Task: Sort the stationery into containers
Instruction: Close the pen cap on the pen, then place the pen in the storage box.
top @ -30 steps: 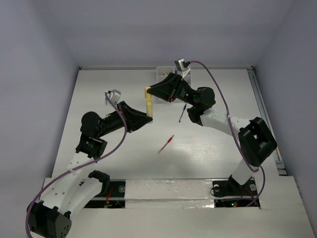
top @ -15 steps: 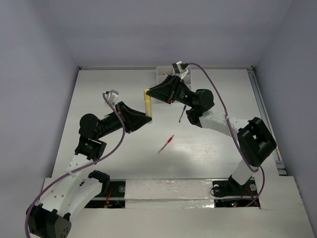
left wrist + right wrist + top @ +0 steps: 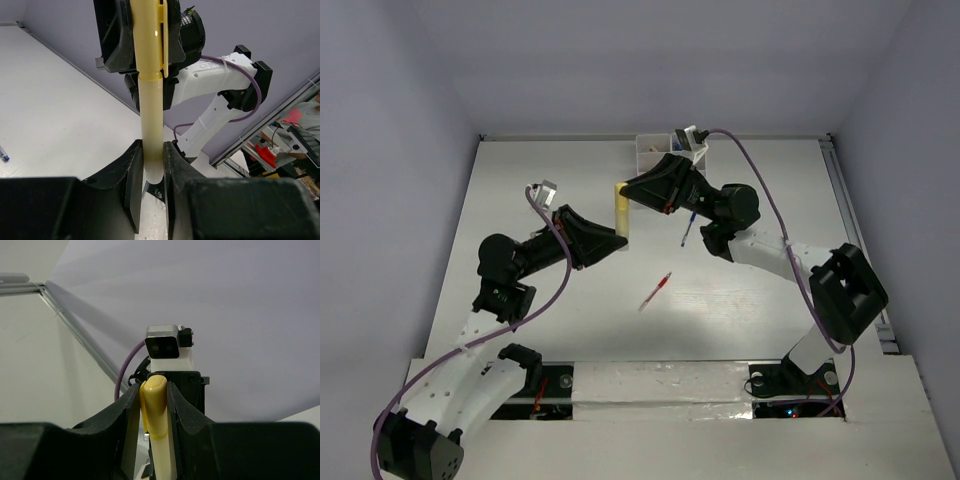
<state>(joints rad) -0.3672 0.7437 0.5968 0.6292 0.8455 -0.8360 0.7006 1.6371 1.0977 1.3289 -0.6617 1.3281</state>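
- While both arms meet over the middle of the tabletop (image 3: 520, 200), neither claw is free: each is clamped narrowly on the same pen-shaped thing, held off the surface between them.
- Against the far edge stands the white organizer tray (image 3: 642, 150), partly hidden by the right wrist. It is just behind the right arm's reach and well apart from the left arm.
- From the near-left, the left claw (image 3: 621, 238) points across to the right, its fingers pinching the plain, rounded end of the yellow marker (image 3: 620, 212).
- Coming the other way, the right claw (image 3: 624, 190) faces the left one, its jaws closed on the marker's opposite end, the capped part with the clip, as the left wrist view shows.
- Its long axis runs near to far in the top view, straight from one claw into the other. Both grips sit in line along the barrel.
- Since the tray lies beyond the right claw, the right arm is the nearer carrier. A handover looks likely, and it would turn on the left claw releasing and backing off along that same axis. A straight pull could also part cap from barrel, so I cannot say which is meant.
- On the tabletop lie a blue pen (image 3: 688, 230), just beside the right forearm, and a red pen (image 3: 658, 290), nearer the bases. Both are untouched.
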